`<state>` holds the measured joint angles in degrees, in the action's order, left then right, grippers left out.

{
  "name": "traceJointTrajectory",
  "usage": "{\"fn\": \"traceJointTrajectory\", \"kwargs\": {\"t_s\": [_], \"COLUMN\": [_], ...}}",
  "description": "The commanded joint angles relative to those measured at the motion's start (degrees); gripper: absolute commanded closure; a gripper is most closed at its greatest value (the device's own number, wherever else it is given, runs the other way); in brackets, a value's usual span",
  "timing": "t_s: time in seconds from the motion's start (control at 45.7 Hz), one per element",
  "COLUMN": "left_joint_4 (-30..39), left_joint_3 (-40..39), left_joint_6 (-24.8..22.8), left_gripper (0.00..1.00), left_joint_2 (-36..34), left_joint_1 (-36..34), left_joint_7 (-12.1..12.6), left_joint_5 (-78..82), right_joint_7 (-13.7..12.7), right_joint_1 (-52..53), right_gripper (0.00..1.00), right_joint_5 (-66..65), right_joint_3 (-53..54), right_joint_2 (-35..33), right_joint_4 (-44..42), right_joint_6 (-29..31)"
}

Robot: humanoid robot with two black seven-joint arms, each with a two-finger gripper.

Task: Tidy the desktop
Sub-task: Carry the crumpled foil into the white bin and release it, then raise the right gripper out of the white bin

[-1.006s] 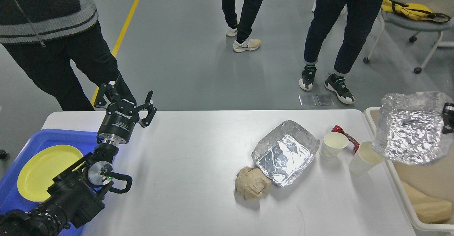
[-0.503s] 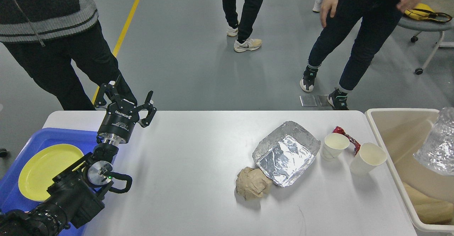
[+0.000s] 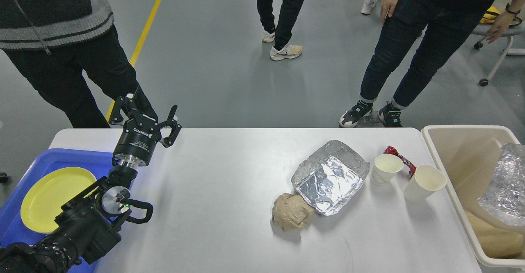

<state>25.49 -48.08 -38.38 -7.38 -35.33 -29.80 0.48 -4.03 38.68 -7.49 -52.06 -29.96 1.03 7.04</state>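
White and wide, the counter (image 3: 229,207) is filling the lower half of the view, with people standing on the grey floor behind it. Near its right end a foil tray (image 3: 329,177) is lying, touching a crumpled brown paper ball (image 3: 292,212), with two paper cups (image 3: 386,168) beside it. The left tool (image 3: 143,119) is hovering over the counter's left end with fingers spread and holding nothing; the right tool is out of view.

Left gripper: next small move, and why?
Probably hold the left gripper where it is, open and empty over the desktop's far left edge by the blue tray. The litter lies far right: foil tray, crumpled paper, two paper cups, red wrapper, all beside the beige bin, so the unseen right arm likely suits them better.
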Motion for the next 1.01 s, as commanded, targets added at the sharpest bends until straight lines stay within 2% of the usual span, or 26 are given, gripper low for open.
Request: {"fn": "traceJointTrajectory", "kwargs": {"t_s": [0.0,0.306,0.416,0.503,0.613,0.7,0.853,0.985], "left_joint_4": [0.0,0.0,0.0,0.0,0.0,0.0,0.0,0.0], "left_joint_3": [0.0,0.0,0.0,0.0,0.0,0.0,0.0,0.0], "left_joint_6": [0.0,0.1,0.0,0.0,0.0,0.1,0.0,0.1], "left_gripper": [0.0,0.0,0.0,0.0,0.0,0.0,0.0,0.0], "left_joint_2": [0.0,0.0,0.0,0.0,0.0,0.0,0.0,0.0], "left_joint_1": [0.0,0.0,0.0,0.0,0.0,0.0,0.0,0.0], "left_joint_7": [0.0,0.0,0.0,0.0,0.0,0.0,0.0,0.0], "left_joint_5": [0.0,0.0,0.0,0.0,0.0,0.1,0.0,0.0], "right_joint_7": [0.2,0.2,0.5,0.5,0.8,1.0,1.0,0.9], "right_joint_1": [-1.5,0.2,8.5,17.2,30.3,40.4,59.6,74.1], "right_gripper": [0.0,0.0,0.0,0.0,0.0,0.0,0.0,0.0], "right_joint_5": [0.0,0.0,0.0,-0.2,-0.2,-0.9,-1.0,-1.0], "right_joint_3": [-0.8,-0.6,-0.4,-1.0,-1.0,-1.1,-6.1,-9.2], "right_joint_2": [0.8,2.0,1.7,0.8,-1.5,-3.0,-4.5,-3.0], "right_joint_4": [0.0,0.0,1.9,6.7,15.0,25.0,46.0,65.1], "right_joint_6": [-0.2,0.0,1.0,2.4,6.4,10.6,17.5,18.2]}}
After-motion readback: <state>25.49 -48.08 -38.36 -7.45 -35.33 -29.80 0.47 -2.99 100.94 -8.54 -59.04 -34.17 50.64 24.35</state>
